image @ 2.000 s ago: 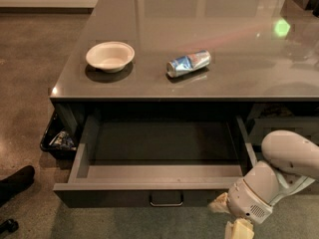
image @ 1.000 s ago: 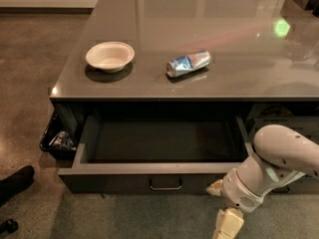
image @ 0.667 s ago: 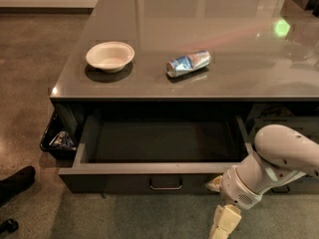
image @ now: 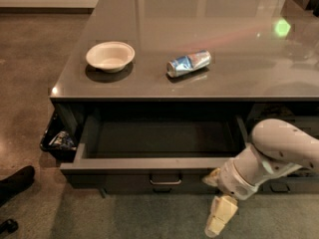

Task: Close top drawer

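Note:
The top drawer (image: 119, 169) stands partly open under the grey counter (image: 239, 83). Its dark inside (image: 159, 138) holds nothing that I can see. Its small loop handle (image: 165, 179) sits at the centre of the flat front. My gripper (image: 217, 197) is at the right end of the drawer front, right of the handle. It is open: one pale finger (image: 213, 176) is at the drawer front and the other (image: 221, 216) points down towards the floor. My white arm (image: 279, 148) comes in from the right.
A white bowl (image: 110, 56) and a crushed blue can (image: 188, 63) lie on the counter. A dark bin with wrappers (image: 59, 139) sits at the drawer's left end. A dark shoe (image: 14, 183) rests on the floor at left. Another drawer handle (image: 279, 187) shows behind my arm.
The drawer has slid back towards the counter, so less of its inside shows. My arm and gripper have moved forward and left along its front.

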Controlling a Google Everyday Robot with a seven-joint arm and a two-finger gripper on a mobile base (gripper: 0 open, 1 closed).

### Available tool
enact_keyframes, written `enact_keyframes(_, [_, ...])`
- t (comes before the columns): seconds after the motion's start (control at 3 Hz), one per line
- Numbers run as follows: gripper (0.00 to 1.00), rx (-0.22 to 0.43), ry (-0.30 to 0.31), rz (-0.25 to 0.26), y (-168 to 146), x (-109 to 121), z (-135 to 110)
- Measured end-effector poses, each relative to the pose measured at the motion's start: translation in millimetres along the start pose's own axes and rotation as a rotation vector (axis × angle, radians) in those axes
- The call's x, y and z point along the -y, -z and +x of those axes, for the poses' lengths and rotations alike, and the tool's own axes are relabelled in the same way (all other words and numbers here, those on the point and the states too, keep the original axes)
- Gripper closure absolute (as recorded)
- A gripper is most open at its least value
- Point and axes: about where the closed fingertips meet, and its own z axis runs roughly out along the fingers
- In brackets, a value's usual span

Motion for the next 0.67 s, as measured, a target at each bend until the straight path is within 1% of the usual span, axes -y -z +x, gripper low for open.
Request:
enact_keyframes(0.33, [0.0, 0.0, 0.0, 0.0, 0, 0, 0])
enact_keyframes(0.67, [0.0, 0.005, 0.068, 0.017, -6, 44, -26])
